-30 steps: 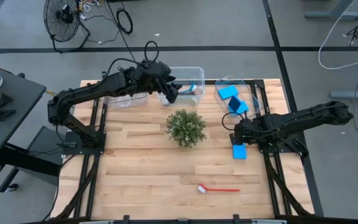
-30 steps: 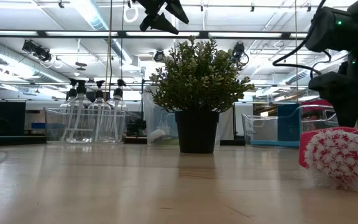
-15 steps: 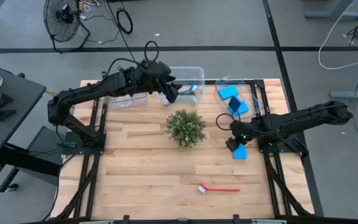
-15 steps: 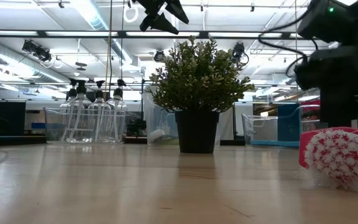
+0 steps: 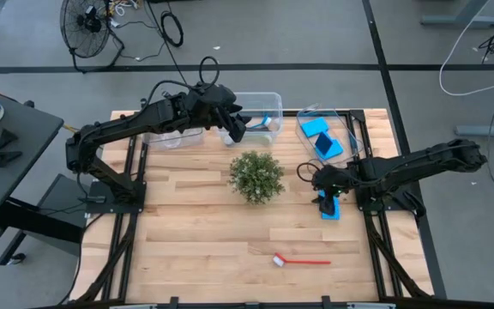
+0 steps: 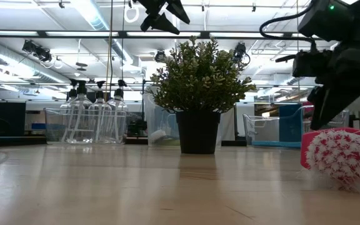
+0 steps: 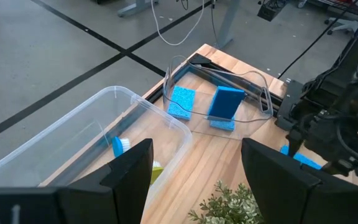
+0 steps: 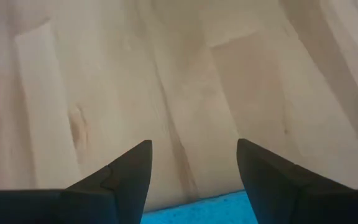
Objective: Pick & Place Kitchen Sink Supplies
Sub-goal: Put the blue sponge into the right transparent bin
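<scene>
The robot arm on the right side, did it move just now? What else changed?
Yes. The right tool swung in from beside the flat blue sponge on the wooden table to hang over it, open, holding nothing. The left tool, the bushy green plant and the red dish brush stayed put.

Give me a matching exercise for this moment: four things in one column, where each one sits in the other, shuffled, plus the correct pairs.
Things
1. red brush
2. potted plant
3. clear bottles
4. loose blue sponge

Places
A. in the bin at the table's far left
B. on the wood below the right gripper
C. on the table's near edge
D. at the table's middle

Pairs: 1-C, 2-D, 3-A, 4-B
</scene>
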